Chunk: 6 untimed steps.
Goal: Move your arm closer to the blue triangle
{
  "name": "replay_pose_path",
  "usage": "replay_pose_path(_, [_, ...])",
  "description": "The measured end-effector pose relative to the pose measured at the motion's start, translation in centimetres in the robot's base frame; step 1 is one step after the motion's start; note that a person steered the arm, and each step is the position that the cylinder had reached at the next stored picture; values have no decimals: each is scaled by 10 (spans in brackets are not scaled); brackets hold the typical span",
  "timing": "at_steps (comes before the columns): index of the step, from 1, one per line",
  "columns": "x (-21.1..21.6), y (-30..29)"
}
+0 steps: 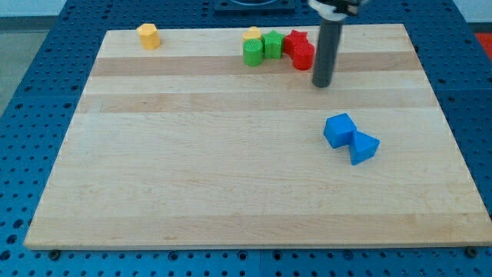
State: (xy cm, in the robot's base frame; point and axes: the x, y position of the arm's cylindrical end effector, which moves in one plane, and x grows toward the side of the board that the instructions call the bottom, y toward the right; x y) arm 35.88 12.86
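The blue triangle [364, 147] lies on the wooden board at the view's right, touching a blue cube [339, 129] on its upper left. My tip [323, 83] is above both blue blocks in the view, toward the view's top and a little left of the triangle, apart from them. It stands just right of and below a red block [304, 55].
Near the view's top edge sit two red blocks [296, 40], two green blocks [271, 44] [253, 53] and a yellow block [251, 34] in a cluster. A lone yellow block [148, 35] sits at the top left. The board [231, 169] lies on a blue pegboard.
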Motion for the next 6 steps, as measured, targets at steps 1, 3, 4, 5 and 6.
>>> replay_pose_path(1, [35, 32])
replay_pose_path(3, [108, 78])
replay_pose_path(4, [141, 81])
replay_pose_path(5, [158, 72])
replay_pose_path(6, [160, 54])
